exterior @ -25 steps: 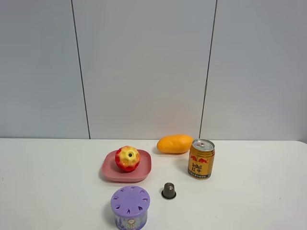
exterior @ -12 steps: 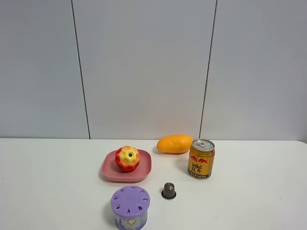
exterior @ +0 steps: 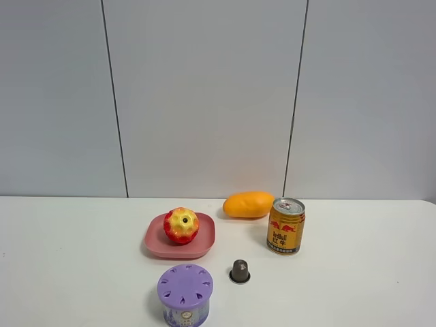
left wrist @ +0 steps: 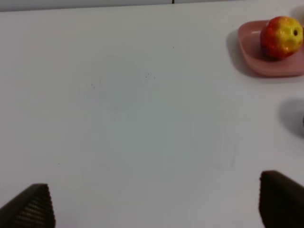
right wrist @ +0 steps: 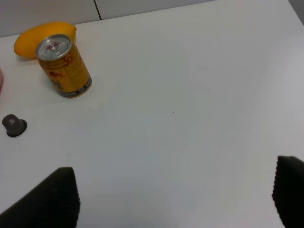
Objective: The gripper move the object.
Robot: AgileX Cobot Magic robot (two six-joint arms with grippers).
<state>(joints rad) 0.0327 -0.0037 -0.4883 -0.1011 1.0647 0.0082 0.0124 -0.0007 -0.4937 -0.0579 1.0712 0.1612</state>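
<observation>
Both grippers hang spread and empty, but only the left gripper (left wrist: pixel 154 204) sees the apple (left wrist: pixel 282 37) on its pink plate (left wrist: pixel 266 69), so it's nearer.

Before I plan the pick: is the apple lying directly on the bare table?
No, the apple sits on the pink plate, left of the mango and can.

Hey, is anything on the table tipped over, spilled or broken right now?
Nothing stands out. The apple sits on the pink plate, the can and purple tub stand upright, the mango lies behind the can, and the small dark cap rests on the table.
</observation>
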